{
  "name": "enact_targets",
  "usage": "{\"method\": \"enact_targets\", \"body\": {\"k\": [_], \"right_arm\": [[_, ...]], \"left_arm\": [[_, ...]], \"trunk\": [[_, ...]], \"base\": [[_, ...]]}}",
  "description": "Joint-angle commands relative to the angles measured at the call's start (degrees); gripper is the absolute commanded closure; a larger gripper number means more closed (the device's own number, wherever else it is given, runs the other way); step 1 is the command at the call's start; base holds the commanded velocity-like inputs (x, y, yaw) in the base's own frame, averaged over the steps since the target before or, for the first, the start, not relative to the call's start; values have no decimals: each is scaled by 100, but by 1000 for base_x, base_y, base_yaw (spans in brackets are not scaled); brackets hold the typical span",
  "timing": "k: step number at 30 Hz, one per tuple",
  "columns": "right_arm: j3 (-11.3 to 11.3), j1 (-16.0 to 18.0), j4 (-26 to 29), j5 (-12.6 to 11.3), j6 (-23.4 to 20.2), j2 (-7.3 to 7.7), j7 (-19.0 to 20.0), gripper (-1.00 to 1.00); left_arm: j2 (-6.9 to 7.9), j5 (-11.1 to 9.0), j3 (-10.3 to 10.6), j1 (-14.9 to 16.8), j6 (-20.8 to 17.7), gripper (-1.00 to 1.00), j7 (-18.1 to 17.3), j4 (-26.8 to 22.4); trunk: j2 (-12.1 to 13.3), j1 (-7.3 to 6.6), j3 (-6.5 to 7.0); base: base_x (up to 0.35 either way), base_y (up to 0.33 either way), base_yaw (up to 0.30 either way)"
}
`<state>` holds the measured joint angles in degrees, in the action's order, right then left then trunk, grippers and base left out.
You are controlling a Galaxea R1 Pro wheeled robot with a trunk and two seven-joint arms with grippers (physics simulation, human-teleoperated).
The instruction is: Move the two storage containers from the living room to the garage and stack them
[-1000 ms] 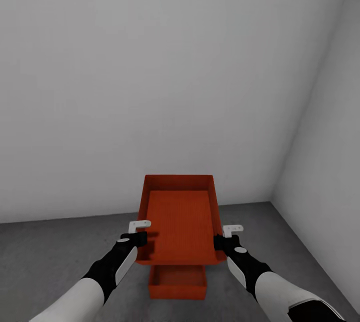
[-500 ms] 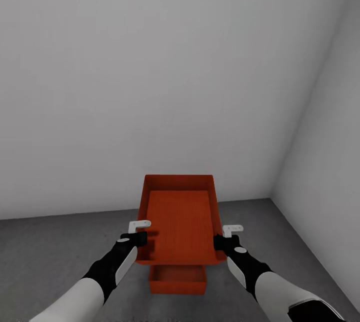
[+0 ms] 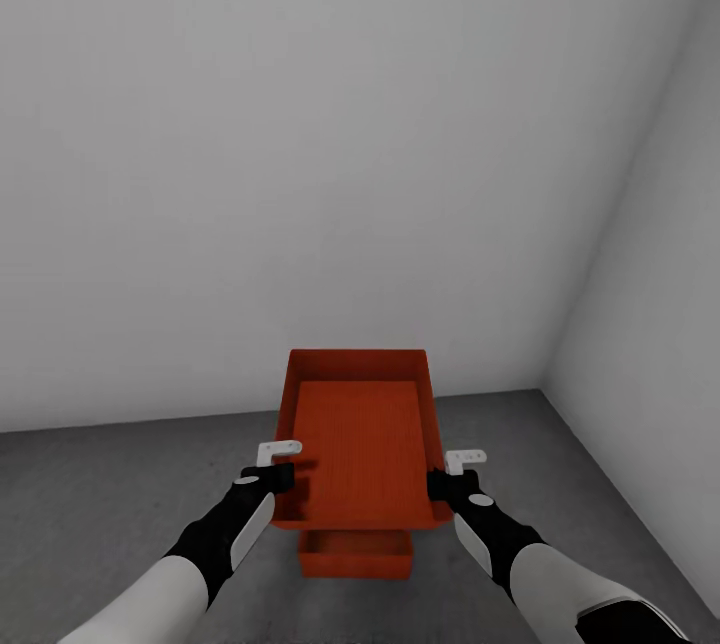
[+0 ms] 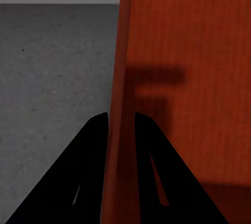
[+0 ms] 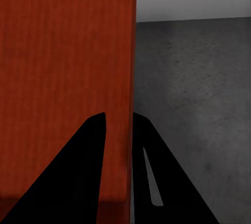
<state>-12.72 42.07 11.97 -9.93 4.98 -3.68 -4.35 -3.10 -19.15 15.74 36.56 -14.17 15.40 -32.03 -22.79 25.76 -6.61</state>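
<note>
Garage corner: pale walls point(image 3: 300, 124) meeting the dark concrete floor point(image 3: 100, 494). One storage container point(image 3: 356, 564) is sitting on the floor. The second, carried container point(image 3: 362, 449) is hanging directly above it, apart from it. Left gripper point(image 4: 121, 122) is clamping the carried bin's left wall, one finger each side; right gripper point(image 5: 119, 122) is doing likewise on the right wall. Judgement: lowering wants both arms level and matched, edges squared over the bin below, release only once seated.
</note>
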Motion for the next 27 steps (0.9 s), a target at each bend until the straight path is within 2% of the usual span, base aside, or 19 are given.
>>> {"method": "enact_targets", "body": {"k": [1, 27], "right_arm": [[16, 3, -19, -79, 29, 41, -40, 100], [21, 3, -19, -79, 29, 43, -34, 100]], "left_arm": [[38, 122, -98, 9, 441, 100, 85, -22], [42, 122, -98, 9, 441, 100, 85, -22]], "trunk": [[-14, 3, -22], [-14, 3, -258]], "base": [[0, 0, 0], [0, 0, 0]]}}
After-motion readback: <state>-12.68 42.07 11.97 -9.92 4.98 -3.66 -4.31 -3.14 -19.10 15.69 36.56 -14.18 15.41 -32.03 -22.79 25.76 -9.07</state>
